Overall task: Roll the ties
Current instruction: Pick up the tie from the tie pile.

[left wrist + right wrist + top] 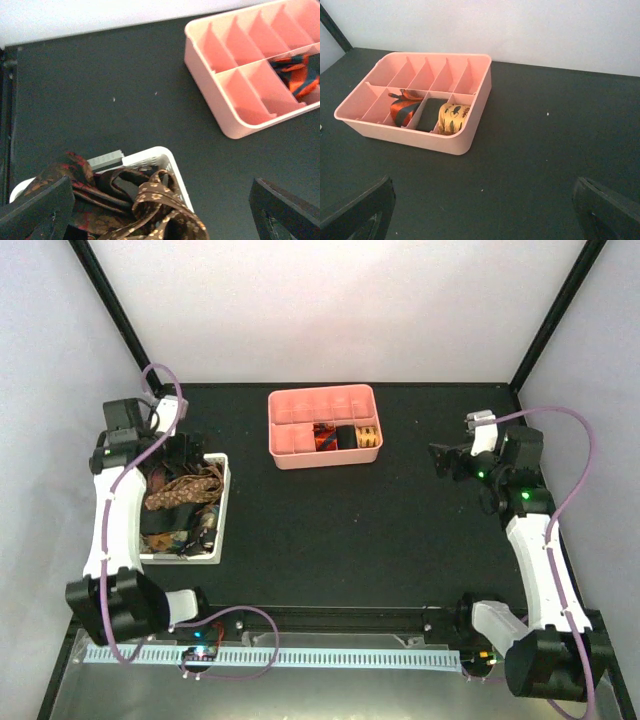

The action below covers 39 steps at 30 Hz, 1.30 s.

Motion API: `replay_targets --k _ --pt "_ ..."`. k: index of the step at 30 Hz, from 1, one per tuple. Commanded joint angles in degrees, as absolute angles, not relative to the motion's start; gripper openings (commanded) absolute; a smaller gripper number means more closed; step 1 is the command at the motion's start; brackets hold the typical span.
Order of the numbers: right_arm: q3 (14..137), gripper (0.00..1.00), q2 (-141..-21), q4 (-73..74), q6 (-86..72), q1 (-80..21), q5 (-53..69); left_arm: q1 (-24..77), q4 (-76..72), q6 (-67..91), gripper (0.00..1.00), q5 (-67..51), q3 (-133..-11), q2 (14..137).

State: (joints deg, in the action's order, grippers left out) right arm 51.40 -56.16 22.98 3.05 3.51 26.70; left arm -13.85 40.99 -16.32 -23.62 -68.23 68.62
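Observation:
Several loose ties lie tangled in a white slotted basket (226, 510) at the left; the brown printed tie (185, 485) lies on top, over a dark red one (65, 172). My left gripper (180, 455) hangs open above the basket's far end, the brown tie (160, 200) between and below its fingers (35, 210), untouched. Three rolled ties sit in the pink tray (320, 460): red-orange (402, 107), black (430, 115), gold (452, 117). My right gripper (445, 460) is open over bare mat at the right, pointing at the tray (420, 140).
The basket's rim (170, 165) and the tray's wall (210, 95) stand apart on the black mat. The tray's back row of compartments holds nothing. A white slotted rail (330, 655) runs along the near edge. Black frame posts and white walls enclose the table.

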Motion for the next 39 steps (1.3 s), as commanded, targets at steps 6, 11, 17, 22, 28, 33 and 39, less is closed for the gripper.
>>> replay_targets --k 6,11,17,22,28,33,39 --pt "50.4 1.0 -59.31 18.07 4.72 3.57 33.87 -22.11 55.79 -28.28 0.99 -25.37 -81.83 83.54" --pt "53.32 1.0 -63.17 22.35 8.56 3.53 41.5 -26.52 62.5 -40.83 0.99 -23.78 -86.59 89.03" --pt "55.29 1.0 -66.3 25.21 11.22 3.54 46.43 -28.5 68.94 -50.07 0.99 -24.15 -90.2 93.46" --pt "54.54 1.0 -66.7 22.95 6.7 3.56 46.44 -28.87 72.76 -54.66 0.99 -25.56 -91.1 96.33" --pt "55.14 0.99 -67.26 23.52 8.09 3.54 50.42 -28.92 72.41 -57.7 0.99 -25.78 -88.9 97.22" --pt "57.72 1.0 -70.02 28.09 11.31 3.56 54.21 -28.87 72.8 -59.46 0.99 -26.19 -87.71 97.71" --pt "58.74 1.0 -71.05 30.13 13.07 3.6 56.96 -28.0 74.36 -61.26 0.99 -26.38 -86.84 98.07"
